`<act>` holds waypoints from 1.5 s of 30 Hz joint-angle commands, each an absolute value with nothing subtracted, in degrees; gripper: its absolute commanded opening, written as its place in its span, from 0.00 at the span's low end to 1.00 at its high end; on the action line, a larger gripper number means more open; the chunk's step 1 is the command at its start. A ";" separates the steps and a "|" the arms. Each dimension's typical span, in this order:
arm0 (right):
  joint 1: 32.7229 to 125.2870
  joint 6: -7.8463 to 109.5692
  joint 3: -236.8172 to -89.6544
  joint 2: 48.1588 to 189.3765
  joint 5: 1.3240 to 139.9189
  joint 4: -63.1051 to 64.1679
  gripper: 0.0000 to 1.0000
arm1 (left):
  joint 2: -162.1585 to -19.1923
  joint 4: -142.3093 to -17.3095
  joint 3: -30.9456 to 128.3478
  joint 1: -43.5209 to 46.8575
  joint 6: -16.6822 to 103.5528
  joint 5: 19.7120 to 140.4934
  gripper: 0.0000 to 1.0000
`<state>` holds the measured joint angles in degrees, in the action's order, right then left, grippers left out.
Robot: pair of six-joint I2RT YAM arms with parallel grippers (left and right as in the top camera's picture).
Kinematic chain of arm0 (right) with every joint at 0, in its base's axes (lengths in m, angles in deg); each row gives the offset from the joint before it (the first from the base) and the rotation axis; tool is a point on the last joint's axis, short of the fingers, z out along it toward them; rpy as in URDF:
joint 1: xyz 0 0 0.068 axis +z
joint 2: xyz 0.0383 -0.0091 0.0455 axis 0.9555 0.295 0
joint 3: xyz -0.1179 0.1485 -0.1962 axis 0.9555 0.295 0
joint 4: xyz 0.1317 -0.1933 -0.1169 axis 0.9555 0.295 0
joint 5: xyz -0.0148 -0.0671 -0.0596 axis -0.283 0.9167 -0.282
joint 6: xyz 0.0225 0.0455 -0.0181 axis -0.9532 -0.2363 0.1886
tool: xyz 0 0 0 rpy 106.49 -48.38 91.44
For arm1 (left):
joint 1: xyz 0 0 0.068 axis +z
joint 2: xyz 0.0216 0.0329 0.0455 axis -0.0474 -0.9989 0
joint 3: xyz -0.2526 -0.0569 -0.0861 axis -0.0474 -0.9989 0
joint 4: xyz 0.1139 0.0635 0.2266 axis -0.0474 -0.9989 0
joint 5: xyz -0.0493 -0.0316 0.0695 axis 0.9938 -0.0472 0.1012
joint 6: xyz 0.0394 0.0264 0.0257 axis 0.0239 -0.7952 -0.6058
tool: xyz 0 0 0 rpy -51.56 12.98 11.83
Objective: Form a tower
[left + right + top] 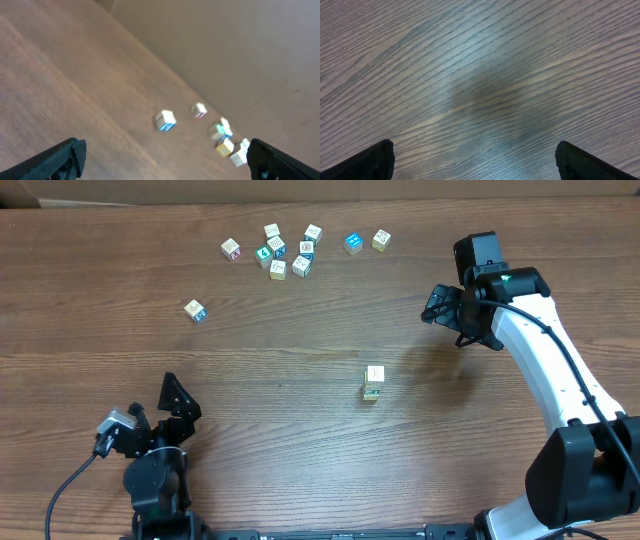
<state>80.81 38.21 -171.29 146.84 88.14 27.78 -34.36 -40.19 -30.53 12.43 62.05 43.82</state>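
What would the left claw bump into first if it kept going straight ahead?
Probably the lone blue-printed cube, sitting dead ahead of the open left claw. If the claw tilts downward, it might touch the wooden table first; depth is hard to judge.

even light, soft shadows, left wrist view blurred, sheen on table (485,55)
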 commanded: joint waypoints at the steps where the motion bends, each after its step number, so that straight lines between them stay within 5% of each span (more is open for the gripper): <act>1: 80.92 38.21 -171.05 146.41 89.12 27.56 1.00 | -32.57 -41.83 -30.88 12.10 60.95 43.32 0.99; 15: 80.92 38.21 -171.05 146.41 89.10 27.56 1.00 | -19.28 -44.11 -30.88 12.10 60.95 43.30 1.00; 45: 80.92 38.21 -171.05 146.41 89.10 27.56 1.00 | -19.17 -49.22 -30.88 8.67 60.95 43.32 1.00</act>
<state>80.81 38.18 -171.29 146.84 88.12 27.78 -19.89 -49.13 -30.66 9.00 62.05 43.65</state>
